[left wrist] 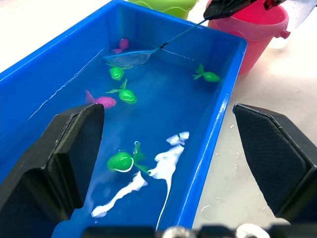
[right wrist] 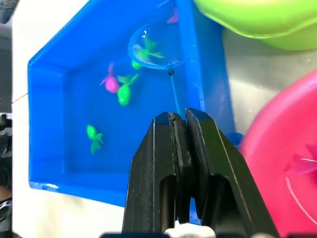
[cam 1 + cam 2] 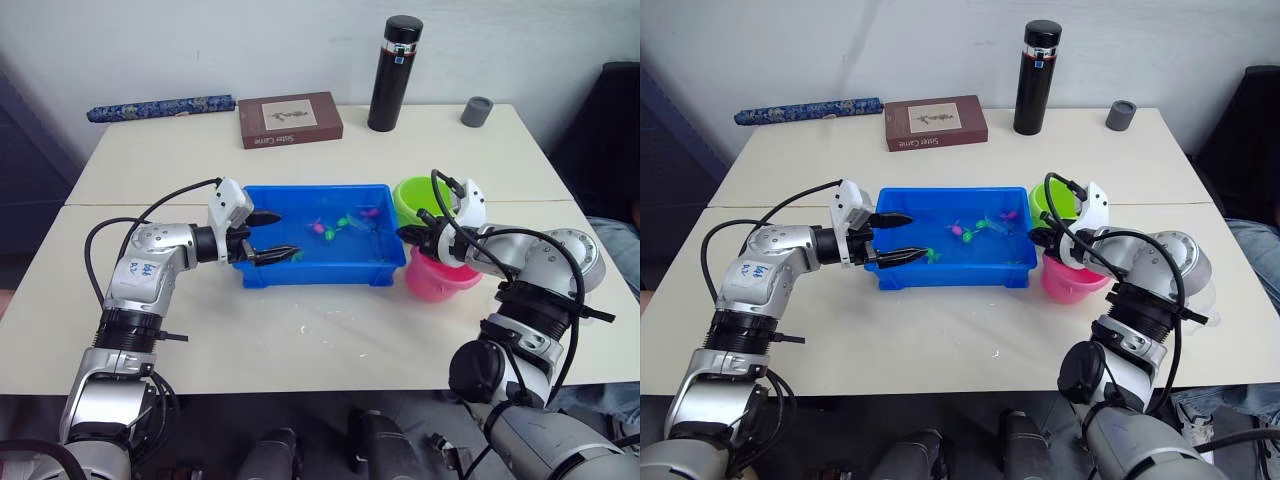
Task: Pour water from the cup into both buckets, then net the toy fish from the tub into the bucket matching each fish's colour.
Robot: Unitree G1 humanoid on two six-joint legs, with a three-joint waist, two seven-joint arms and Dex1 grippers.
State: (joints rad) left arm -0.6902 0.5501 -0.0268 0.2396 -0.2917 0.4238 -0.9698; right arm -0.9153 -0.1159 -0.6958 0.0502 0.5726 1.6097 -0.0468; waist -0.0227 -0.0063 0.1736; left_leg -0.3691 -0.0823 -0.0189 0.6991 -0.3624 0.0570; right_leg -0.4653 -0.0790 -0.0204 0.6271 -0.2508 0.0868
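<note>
**Net dipped in tub**

Right gripper (image 2: 179, 130) reaches in over the pink bucket (image 3: 437, 280), clamped on the net (image 2: 154, 49) handle (hoop in the water, green fish (image 2: 149, 51) over it). Left gripper (image 3: 272, 236) spread wide at the tub (image 3: 318, 272) end wall, arm bent.

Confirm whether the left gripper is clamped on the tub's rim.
No: the left gripper is open, its fingers straddling the tub's wall without touching it.
</note>
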